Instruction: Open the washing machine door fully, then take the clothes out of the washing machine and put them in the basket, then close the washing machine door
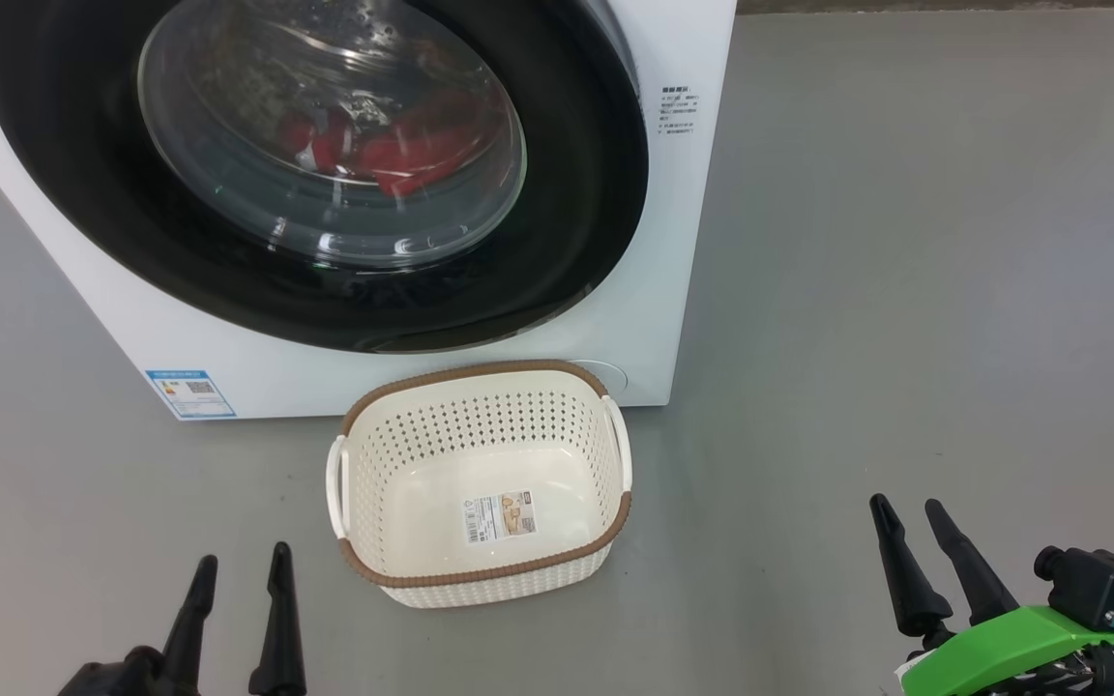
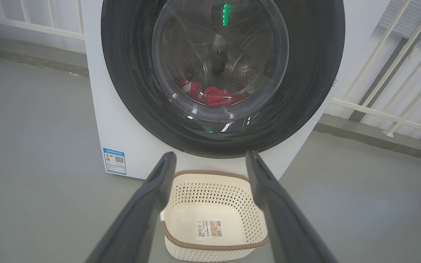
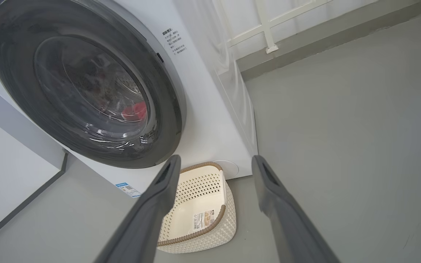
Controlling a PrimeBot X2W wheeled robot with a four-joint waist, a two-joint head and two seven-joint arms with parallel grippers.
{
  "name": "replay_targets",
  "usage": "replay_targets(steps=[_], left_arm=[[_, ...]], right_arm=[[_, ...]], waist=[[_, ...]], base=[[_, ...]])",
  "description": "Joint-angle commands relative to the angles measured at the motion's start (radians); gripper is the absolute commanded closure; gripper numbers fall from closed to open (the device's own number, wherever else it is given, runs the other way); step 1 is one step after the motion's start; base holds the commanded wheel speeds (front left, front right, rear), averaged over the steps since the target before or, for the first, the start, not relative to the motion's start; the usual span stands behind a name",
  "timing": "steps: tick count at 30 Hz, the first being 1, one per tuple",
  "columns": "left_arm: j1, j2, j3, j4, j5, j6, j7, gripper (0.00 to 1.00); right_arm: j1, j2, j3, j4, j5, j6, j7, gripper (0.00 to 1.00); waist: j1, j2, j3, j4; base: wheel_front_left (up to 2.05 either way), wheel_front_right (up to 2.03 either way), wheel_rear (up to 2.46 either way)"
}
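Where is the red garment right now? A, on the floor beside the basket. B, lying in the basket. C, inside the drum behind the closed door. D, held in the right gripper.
C: the clothes show red through the glass of the shut washing machine door, while the basket on the floor in front holds nothing but its paper label.

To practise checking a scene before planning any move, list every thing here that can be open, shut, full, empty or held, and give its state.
washing machine door: shut.
clothes: inside the washing machine, seen through the door.
basket: upright on the floor, no clothes in it, just a paper label.
left gripper: fingers open, holding nothing.
right gripper: fingers open, holding nothing.
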Motion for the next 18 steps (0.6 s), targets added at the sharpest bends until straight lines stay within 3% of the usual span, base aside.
replay_targets(steps=[1,18], left_arm=[[0.003,0.014,0.022,-0.033,0.044,0.009,-0.017,0.00],[0.027,0.013,0.022,-0.034,0.230,0.009,-0.064,0.00]], right_arm=[[-0.017,-0.017,0.022,-0.025,-0.036,0.000,-0.020,0.00],[0.020,-0.024,0.013,-0.023,-0.151,0.000,-0.067,0.00]], waist=[[-0.0001,0.0000,0.000,0.000],[-0.0001,0.0000,-0.006,0.002]], base=[[0.00,0.00,0.00],[0.00,0.00,0.00]])
